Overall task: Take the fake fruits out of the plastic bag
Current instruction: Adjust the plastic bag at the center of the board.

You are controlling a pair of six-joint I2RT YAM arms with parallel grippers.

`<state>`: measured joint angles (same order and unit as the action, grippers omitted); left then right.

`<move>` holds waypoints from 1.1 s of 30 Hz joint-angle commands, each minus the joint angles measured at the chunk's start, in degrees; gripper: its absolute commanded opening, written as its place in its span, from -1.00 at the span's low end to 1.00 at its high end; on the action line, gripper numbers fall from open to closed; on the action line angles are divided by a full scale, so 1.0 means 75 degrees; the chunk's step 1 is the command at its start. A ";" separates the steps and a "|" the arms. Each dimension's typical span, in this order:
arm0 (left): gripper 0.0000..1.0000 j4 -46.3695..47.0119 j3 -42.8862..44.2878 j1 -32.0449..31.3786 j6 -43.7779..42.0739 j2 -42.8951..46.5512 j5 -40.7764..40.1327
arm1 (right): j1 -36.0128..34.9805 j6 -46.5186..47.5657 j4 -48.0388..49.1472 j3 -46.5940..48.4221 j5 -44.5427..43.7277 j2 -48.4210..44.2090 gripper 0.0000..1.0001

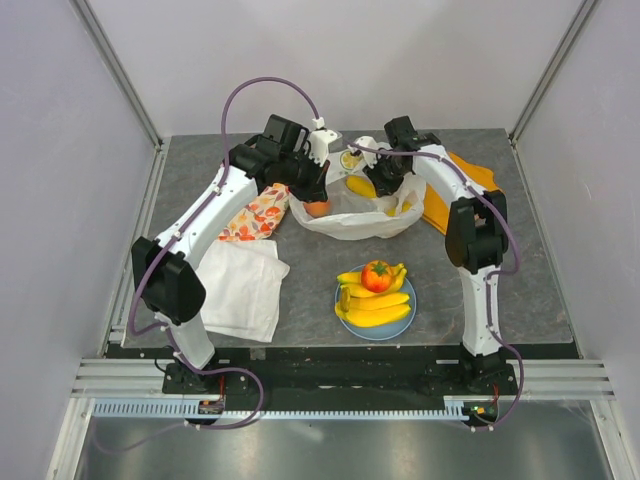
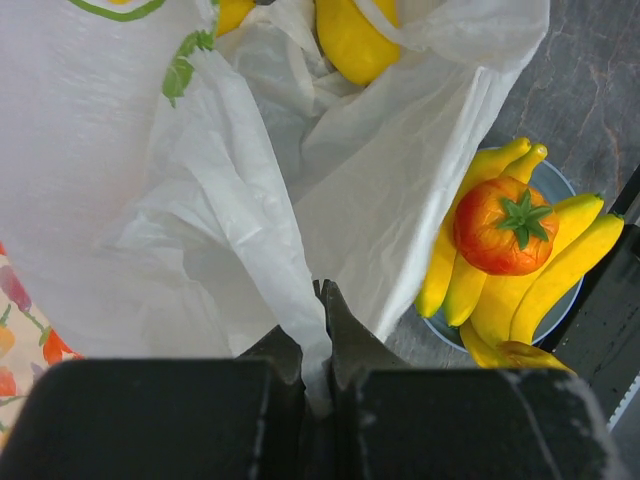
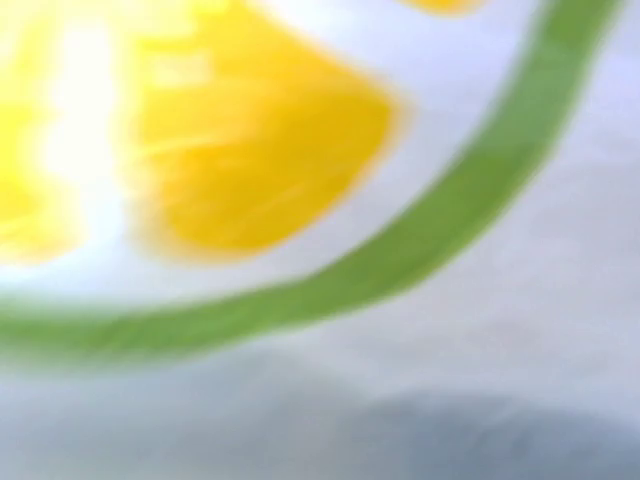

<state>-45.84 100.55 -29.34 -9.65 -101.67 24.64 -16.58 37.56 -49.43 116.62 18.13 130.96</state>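
Note:
The white plastic bag (image 1: pixel 352 218) lies crumpled at the back middle of the table. My left gripper (image 1: pixel 312 192) is shut on a fold of the plastic bag (image 2: pixel 200 150), pinched between its jaws (image 2: pixel 322 295). A yellow fruit (image 2: pixel 350 40) lies inside the open bag, and it also shows from the top (image 1: pixel 360 187). An orange round fruit (image 1: pixel 317 208) shows at the bag's left edge. My right gripper (image 1: pixel 388 185) reaches into the bag from above. Its wrist view is a blur of yellow, green and white (image 3: pixel 300 150), and its fingers are hidden. Bananas (image 1: pixel 378 308) and a red-orange fruit (image 1: pixel 377 275) lie on the plate.
The light-blue plate (image 1: pixel 412 318) sits near the front middle and also shows in the left wrist view (image 2: pixel 560 180). A white cloth (image 1: pixel 240 288) lies front left. An orange floral cloth (image 1: pixel 255 212) lies beside the bag. A flat orange sheet (image 1: pixel 462 180) lies at the back right.

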 commanded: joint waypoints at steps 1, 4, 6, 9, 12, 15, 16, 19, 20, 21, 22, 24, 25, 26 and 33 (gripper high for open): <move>-0.97 0.0089 0.0362 0.0022 0.0021 -0.0097 0.0183 | -0.0028 0.0055 0.0251 -0.0677 0.0453 -0.1030 -0.67; -0.97 0.0078 0.0421 0.0022 -0.0002 -0.0108 0.0171 | -0.0016 -0.0004 0.0274 -0.0876 0.0582 -0.1429 -0.72; -0.97 0.0066 0.0479 0.0022 -0.0014 -0.0108 0.0171 | -0.0028 -0.0016 0.0251 -0.1075 0.0653 -0.1686 -0.72; -0.97 0.0078 0.0538 0.0022 -0.0049 -0.0108 0.0148 | -0.0016 -0.0039 0.0216 -0.1414 0.0536 -0.1979 -0.71; -0.97 0.0078 0.0632 0.0022 -0.0084 -0.0120 0.0136 | 0.0077 0.0019 0.0029 -0.1824 0.0372 -0.2330 -0.69; -0.97 0.0054 0.0877 0.0022 0.0009 -0.0190 0.0054 | 0.0404 -0.0016 -0.0136 -0.2374 0.0161 -0.2858 -0.54; -0.97 0.0042 0.1041 0.0022 0.0032 -0.0237 0.0054 | 0.0510 -0.0051 -0.0136 -0.2563 0.0103 -0.3010 -0.52; -0.97 -0.0028 0.1462 0.0022 0.0231 -0.0494 0.0251 | 0.1072 -0.0133 -0.0264 -0.3289 -0.0015 -0.3619 -0.37; -0.97 -0.0028 0.1592 0.0022 0.0290 -0.0658 0.0369 | 0.1178 -0.0052 -0.0474 -0.3512 -0.0073 -0.3853 -0.36; -0.97 -0.0028 0.1709 0.0010 0.0453 -0.0740 0.0475 | 0.1365 0.0309 -0.0545 -0.4129 -0.0340 -0.3983 -0.35; -0.97 -0.0028 0.1954 -0.0002 0.0524 -0.0822 0.0662 | 0.1425 0.0498 -0.0558 -0.4529 -0.0575 -0.4100 -0.35; -0.97 -0.0005 0.2259 -0.0048 0.0724 -0.1080 0.0768 | 0.1659 0.0954 -0.0465 -0.5593 -0.1241 -0.4359 -0.35; -0.97 0.0007 0.2307 -0.0072 0.0736 -0.1139 0.0804 | 0.1764 0.1026 -0.0394 -0.5820 -0.1396 -0.4417 -0.35; -0.97 0.0077 0.2354 -0.0107 0.0794 -0.1198 0.0804 | 0.1951 0.1027 -0.0382 -0.5996 -0.1514 -0.4499 -0.35; -0.97 0.0171 0.2355 -0.0353 0.0666 -0.1070 0.0699 | 0.2105 0.0523 -0.0792 -0.4582 0.0217 -0.5003 -0.10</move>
<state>-46.17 115.79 -31.16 -5.80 -110.87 28.86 -0.91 41.80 -55.02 73.67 12.08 97.97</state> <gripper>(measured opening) 0.019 0.421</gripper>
